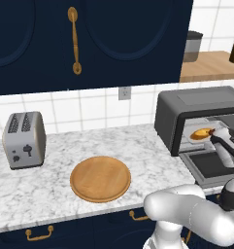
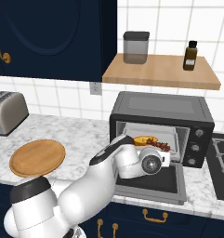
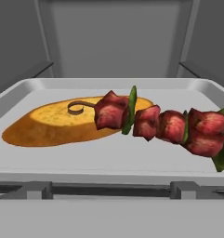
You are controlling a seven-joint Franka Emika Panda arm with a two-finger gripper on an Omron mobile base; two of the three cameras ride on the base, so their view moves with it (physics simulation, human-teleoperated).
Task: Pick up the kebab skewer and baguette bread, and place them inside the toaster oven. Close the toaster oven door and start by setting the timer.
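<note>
The toaster oven [image 2: 161,109] stood at the right end of the marble counter [image 1: 55,187], its door [image 2: 153,183] dropped flat toward the robot. Inside, a pale tray [image 3: 108,160] sat on the rack. The baguette bread [image 3: 62,123] lay on the tray's left part, and the kebab skewer [image 3: 160,123] lay slantwise across it, its curled end resting on the loaf and its meat chunks running out to the right over the tray. From the right base camera, the bread [image 2: 142,140] and the skewer [image 2: 159,144] showed in the oven's mouth, just beyond the robot's wrist.

The white arm reached over the lowered door, with its hand at the oven's opening. The gripper [image 1: 220,137] stood with its jaws spread as wide as they went and had hold of nothing; both foods rested free on the tray just ahead of it.

To the left on the counter lay a round wooden board [image 1: 100,178], and farther left, near the tiled wall, a silver two-slot toaster [image 1: 24,139]. Above the oven, a wooden shelf [image 2: 162,74] carried a grey canister [image 2: 135,46] and a dark bottle [image 2: 190,55]. Dark blue cabinets [image 1: 89,39] hung over the counter's left side.
</note>
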